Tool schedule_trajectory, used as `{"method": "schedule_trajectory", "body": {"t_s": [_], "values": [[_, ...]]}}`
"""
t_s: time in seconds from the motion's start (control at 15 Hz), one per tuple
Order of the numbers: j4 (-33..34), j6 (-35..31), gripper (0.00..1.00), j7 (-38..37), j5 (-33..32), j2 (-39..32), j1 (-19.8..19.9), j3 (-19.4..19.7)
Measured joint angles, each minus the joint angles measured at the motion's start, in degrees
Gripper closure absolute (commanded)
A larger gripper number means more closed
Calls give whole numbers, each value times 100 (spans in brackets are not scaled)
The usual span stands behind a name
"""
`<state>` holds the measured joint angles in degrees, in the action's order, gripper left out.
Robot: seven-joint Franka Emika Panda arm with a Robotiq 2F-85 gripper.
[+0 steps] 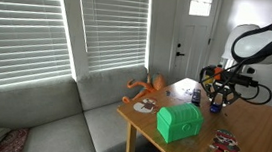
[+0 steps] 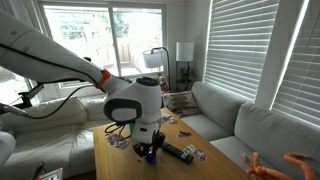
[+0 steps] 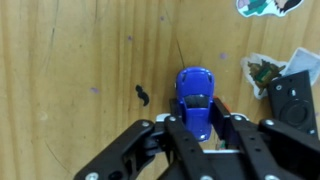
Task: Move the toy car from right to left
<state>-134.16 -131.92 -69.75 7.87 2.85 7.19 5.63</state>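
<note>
Currently I am pinching the blue toy car (image 3: 195,95) between the drawn-in fingers of the gripper (image 3: 200,120), low at the wooden table (image 3: 70,60), judging the grasp made and preparing to lift and carry it leftward.

An exterior view looks from afar over the sofa (image 1: 61,119) to the table (image 1: 257,123). An exterior view sits close above the table, facing the windows (image 2: 130,35). Both share the arm (image 1: 265,43). The wrist view looks straight down past the gripper (image 3: 200,122).
</note>
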Motion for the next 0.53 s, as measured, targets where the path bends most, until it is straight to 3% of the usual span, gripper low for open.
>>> {"method": "schedule_trajectory", "body": {"t_s": [0.53], "values": [[20,-73,90,-687,155,-31,-168,-156]]}}
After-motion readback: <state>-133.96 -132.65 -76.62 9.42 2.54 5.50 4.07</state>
